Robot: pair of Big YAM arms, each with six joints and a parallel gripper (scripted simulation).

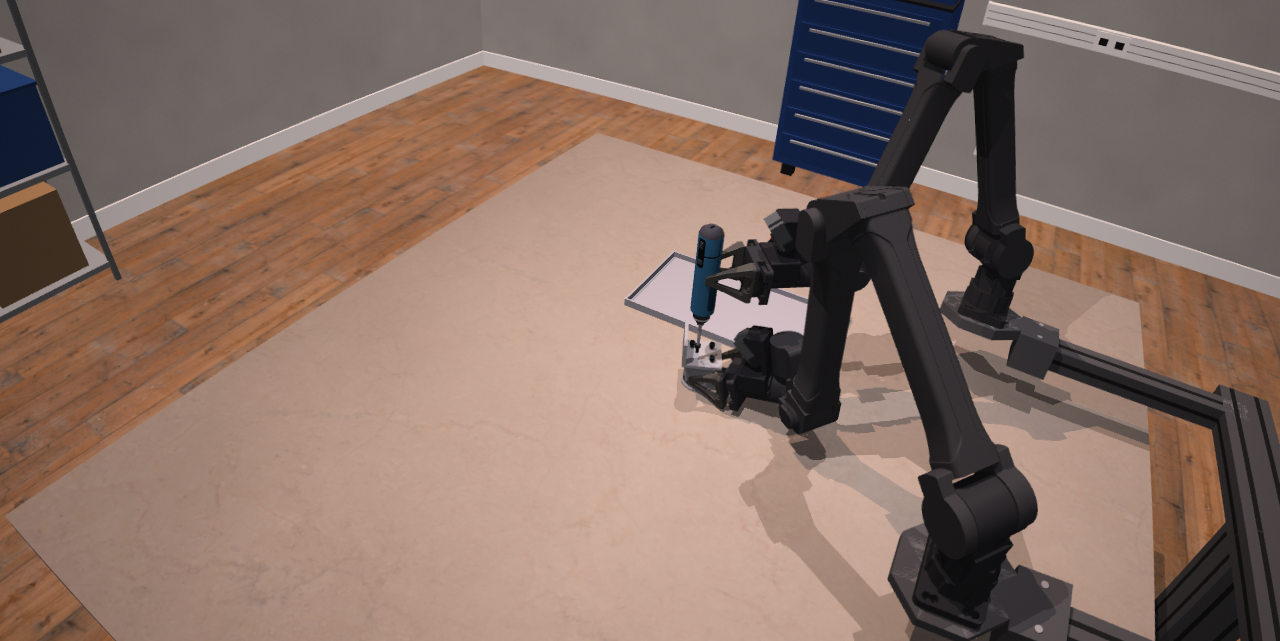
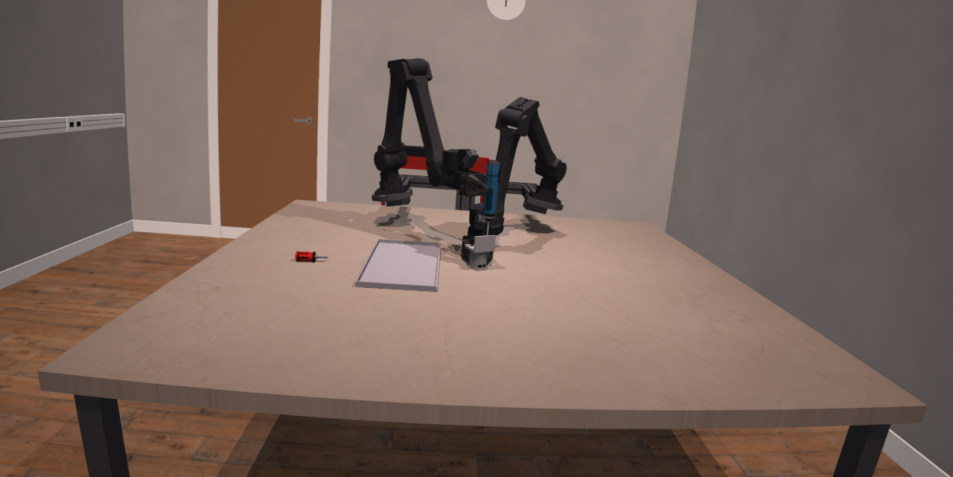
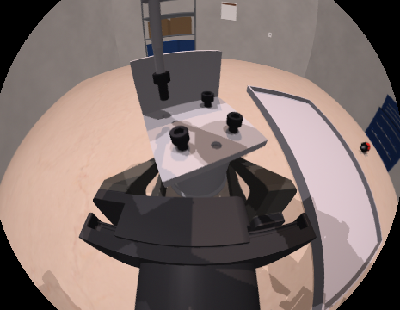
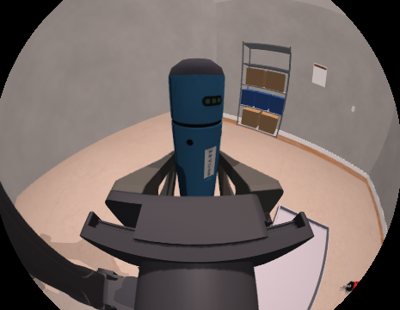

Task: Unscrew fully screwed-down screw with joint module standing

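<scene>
Apparently, the loosening is done and the screwdriver is coming down. To the right in the left wrist view lies the tray point(image 1: 662, 289) point(image 2: 400, 267) point(image 3: 333, 181) point(image 4: 290, 263); left of it, the joint module point(image 2: 478, 261) point(image 3: 204, 178) stands in the left gripper point(image 1: 711, 373) point(image 2: 476, 253) point(image 3: 197, 156), its bracket point(image 1: 707, 360) point(image 2: 485, 243) point(image 3: 200, 160) on top. The right gripper point(image 1: 717, 265) point(image 2: 482, 187) point(image 4: 197, 156) grips the electric screwdriver point(image 1: 705, 288) point(image 2: 491, 193) point(image 4: 195, 108) upright. Its bit bears the black screw point(image 3: 163, 88), seemingly clear of the bracket's far-left hole. Next, it calls for lowering further, the module kept steady.
</scene>
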